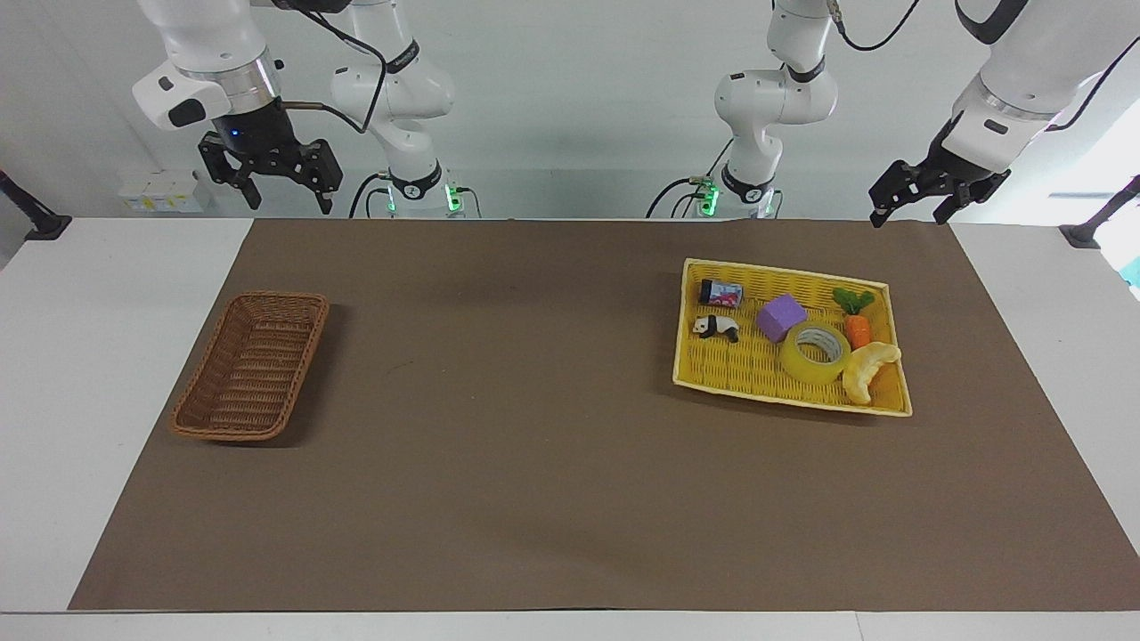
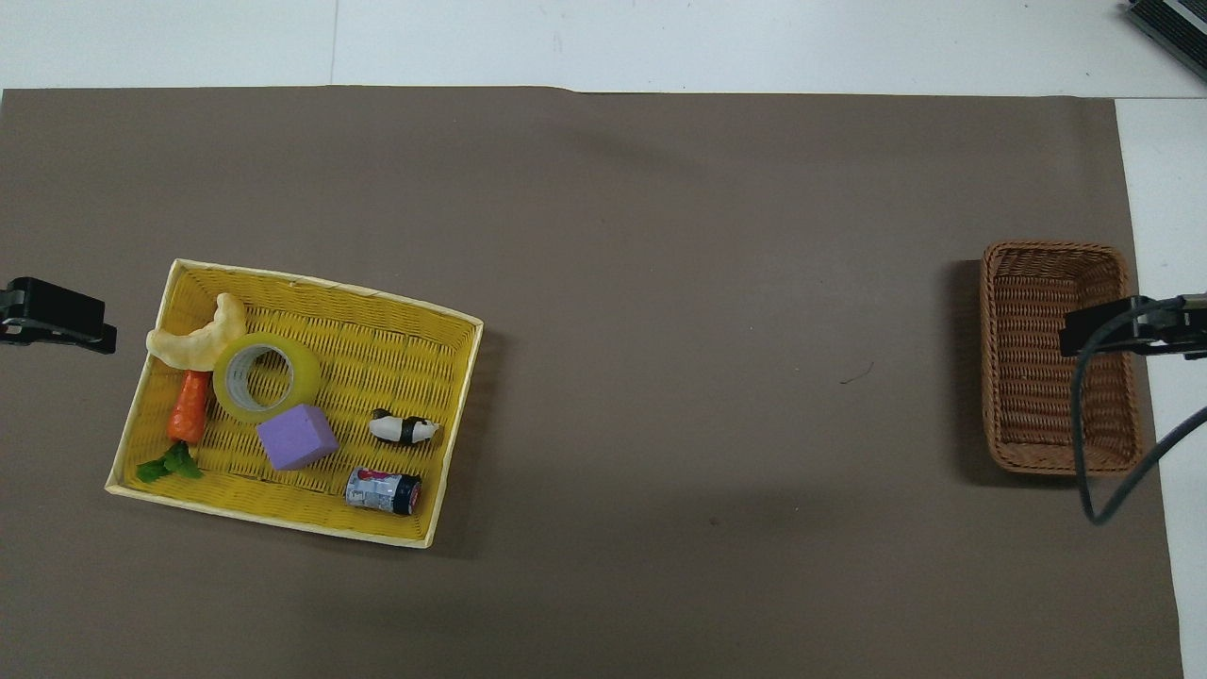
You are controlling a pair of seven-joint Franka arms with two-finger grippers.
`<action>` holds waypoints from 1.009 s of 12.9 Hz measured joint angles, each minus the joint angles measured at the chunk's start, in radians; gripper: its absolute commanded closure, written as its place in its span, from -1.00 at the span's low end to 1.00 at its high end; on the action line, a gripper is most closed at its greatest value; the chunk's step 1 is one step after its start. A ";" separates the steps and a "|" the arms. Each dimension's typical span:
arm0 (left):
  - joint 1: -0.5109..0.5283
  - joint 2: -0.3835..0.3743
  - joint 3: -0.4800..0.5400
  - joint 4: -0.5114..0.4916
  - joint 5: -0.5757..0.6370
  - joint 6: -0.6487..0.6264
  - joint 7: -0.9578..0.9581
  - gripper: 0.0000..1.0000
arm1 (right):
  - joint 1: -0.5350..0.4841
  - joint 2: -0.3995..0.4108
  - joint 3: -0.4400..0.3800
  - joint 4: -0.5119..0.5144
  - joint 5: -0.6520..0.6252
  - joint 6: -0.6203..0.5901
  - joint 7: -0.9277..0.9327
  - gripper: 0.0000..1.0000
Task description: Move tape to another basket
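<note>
Glossy yellow tape [image 1: 815,352] ring in woven tray [image 1: 712,374]; both pincers agape, empty-jawed.

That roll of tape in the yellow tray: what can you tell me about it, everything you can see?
The tape is a wide roll of translucent yellow packing tape wound on a pale core, its hole open and facing up at a slant. It sits in the yellow woven tray, toward the left arm's end of the table. The croissant toy presses against one side, the purple block sits right beside it nearer the robots, and the toy carrot is close by. No claw touches it.
</note>
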 measured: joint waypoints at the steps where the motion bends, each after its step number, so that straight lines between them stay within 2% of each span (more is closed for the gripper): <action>1: 0.000 0.000 0.000 0.000 0.000 0.000 0.000 -1.00 | 0.000 0.000 0.000 0.000 0.000 0.000 0.000 -1.00; 13: 0.000 -0.005 -0.003 -0.005 -0.001 0.000 0.021 -1.00 | 0.000 0.000 0.000 -0.003 0.001 0.000 0.000 -1.00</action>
